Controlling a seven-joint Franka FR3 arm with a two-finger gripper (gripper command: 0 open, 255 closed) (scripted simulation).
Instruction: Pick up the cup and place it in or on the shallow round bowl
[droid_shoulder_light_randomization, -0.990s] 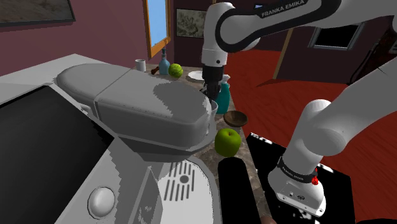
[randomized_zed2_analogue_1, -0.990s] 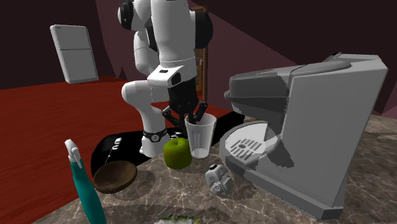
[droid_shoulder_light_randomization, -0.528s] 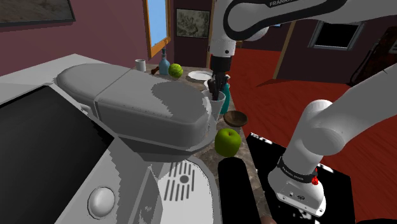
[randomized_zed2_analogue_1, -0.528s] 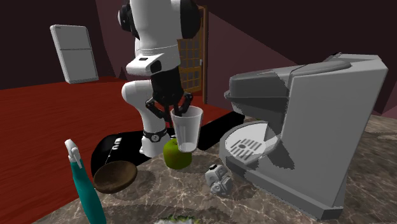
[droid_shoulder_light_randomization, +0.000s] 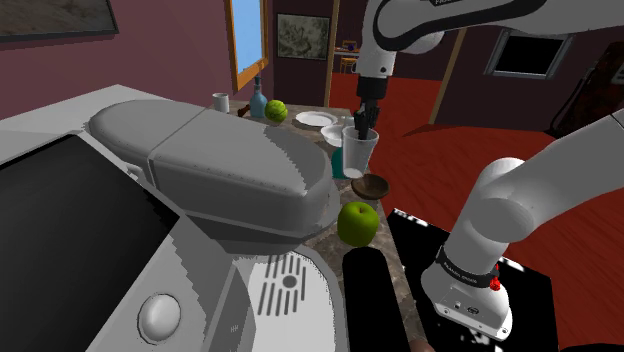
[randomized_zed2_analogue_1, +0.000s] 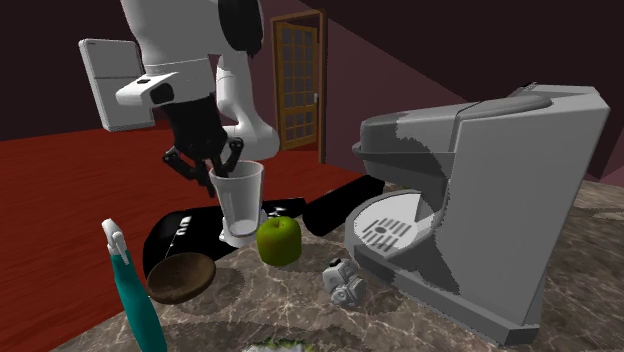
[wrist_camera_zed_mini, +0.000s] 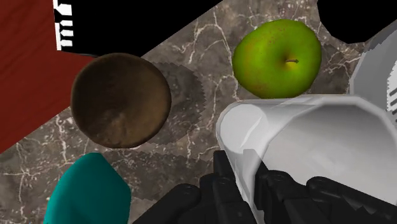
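The gripper (wrist_camera_zed_mini: 245, 182) is clamped on the rim wall of the translucent white cup (wrist_camera_zed_mini: 305, 140), one finger inside the mouth and one outside. The cup hangs upright in the air, clear of the counter (wrist_camera_zed_mini: 184, 44). In the second exterior view it sits higher than the green apple (randomized_zed2_analogue_1: 279, 240) and beside it.

The brown shallow round bowl (wrist_camera_zed_mini: 121, 100) lies off to one side of the cup, not yet beneath it. The carry therefore looks about midway. To do it well, the cup's base should be brought over the bowl's centre and kept level. It should be lowered until it rests in the hollow before the grip is loosened, because a tall cup on a curved floor could tip.

The teal spray bottle (randomized_zed2_analogue_1: 130, 290) stands just beside the bowl and is the thing to avoid on the way down.

The counter is dark marbled stone, with a large grey coffee machine (randomized_zed2_analogue_1: 480, 200) along one side. Beyond lie a red floor (randomized_zed2_analogue_1: 60, 190), maroon walls, a panelled door (randomized_zed2_analogue_1: 297, 70) and a white fridge (randomized_zed2_analogue_1: 115, 85).
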